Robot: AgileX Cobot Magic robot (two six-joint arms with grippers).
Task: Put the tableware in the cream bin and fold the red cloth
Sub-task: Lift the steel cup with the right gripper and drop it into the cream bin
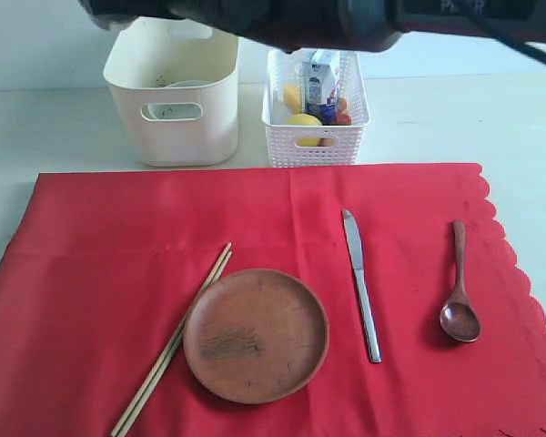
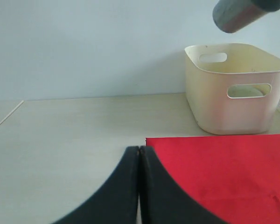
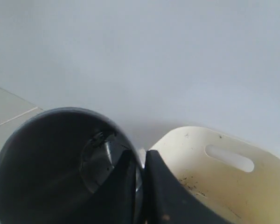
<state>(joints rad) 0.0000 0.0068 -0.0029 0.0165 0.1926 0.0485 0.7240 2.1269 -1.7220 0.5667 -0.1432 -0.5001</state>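
My right gripper (image 3: 141, 156) is shut on the rim of the steel cup (image 3: 51, 163), one finger inside and one outside. The cup (image 2: 242, 11) hangs above the cream bin (image 2: 214, 102); the bin (image 3: 214, 172) lies just below. The bin (image 1: 173, 91) stands at the back left, a pale rounded thing showing inside. On the red cloth (image 1: 91, 273) lie wooden chopsticks (image 1: 173, 341), a round brown plate (image 1: 256, 335), a metal knife (image 1: 360, 282) and a dark wooden spoon (image 1: 459, 305). My left gripper (image 2: 139, 149) is shut and empty well above the table.
A white lattice basket (image 1: 282, 137) with a milk carton (image 1: 321, 82) and yellow fruit (image 1: 303, 123) stands right of the bin. A dark arm (image 1: 328, 23) spans the top of the exterior view. The pale table (image 2: 60, 140) runs left of the cloth.
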